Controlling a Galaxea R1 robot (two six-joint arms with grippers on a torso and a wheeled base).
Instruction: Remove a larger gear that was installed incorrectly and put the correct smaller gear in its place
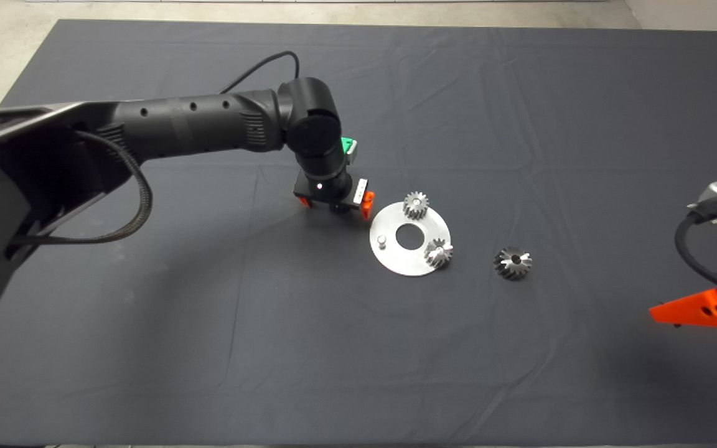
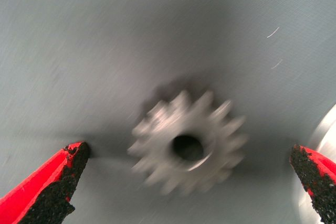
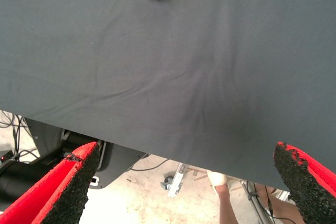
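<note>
dark mat (image 1: 520, 93), pale floor (image 1: 16, 37); both grippers' fingers (image 2: 50, 187) apart.

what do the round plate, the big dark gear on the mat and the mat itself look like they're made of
Round plate: likely metal such as aluminium or steel; pale silver, smooth matte face.
Larger gear: probably steel; dark grey body, tooth edges catching light.
Mat: looks like dark grey fabric; soft creases and wrinkles run across it.

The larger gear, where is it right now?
In the head view, the larger gear lies on the mat, just right of the round plate, apart from it.
</note>
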